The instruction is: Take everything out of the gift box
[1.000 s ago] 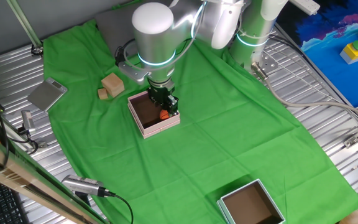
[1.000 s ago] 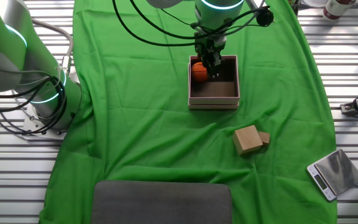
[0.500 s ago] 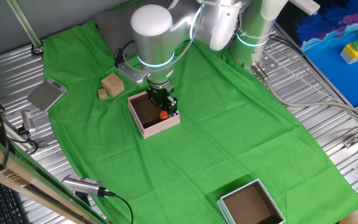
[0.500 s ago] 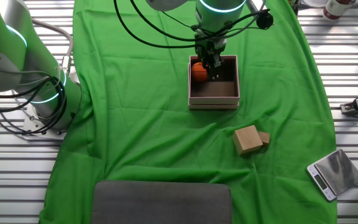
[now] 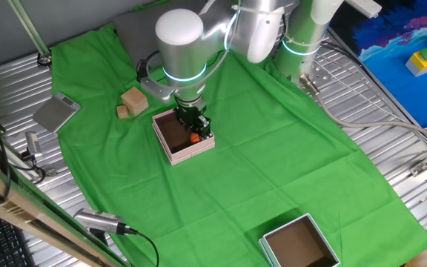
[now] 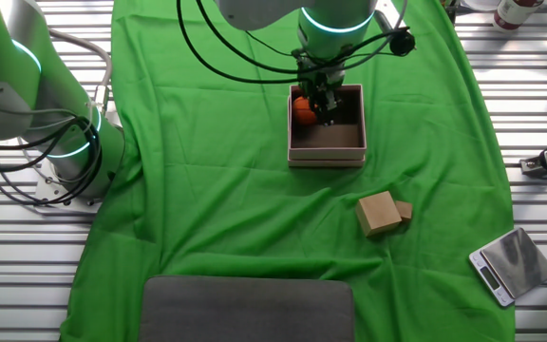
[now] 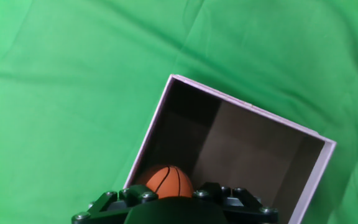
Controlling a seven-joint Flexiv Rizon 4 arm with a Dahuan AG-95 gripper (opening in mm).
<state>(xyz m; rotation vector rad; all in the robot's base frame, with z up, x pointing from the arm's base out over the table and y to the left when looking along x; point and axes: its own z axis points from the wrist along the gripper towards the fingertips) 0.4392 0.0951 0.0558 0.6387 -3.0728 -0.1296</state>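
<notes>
Green cloth (image 5: 288, 163) is spread over the ribbed metal surface (image 6: 539, 228). No writing or brand can be read anywhere.

Near the cloth's middle the gift box (image 6: 327, 139) is seen, square, with pale pink walls and a dark brown inside. Only the ball (image 6: 301, 109) is held in it, lying in a corner against the walls; in the hand view the ball (image 7: 167, 180) is shown as orange with dark curved lines like a basketball. The rest of the box floor is bare.

The end effector (image 6: 323, 95) is lowered into the box just beside the ball; its jaws are partly open and not closed on the ball.

The cube (image 6: 378, 212), tan wood, is set on the cloth outside the box, with a smaller brown block (image 6: 404, 210) touching its side.

A second, larger box (image 5: 299, 245) with teal-grey walls is placed at the cloth's edge, well apart, and only its brown floor is seen inside it.
</notes>
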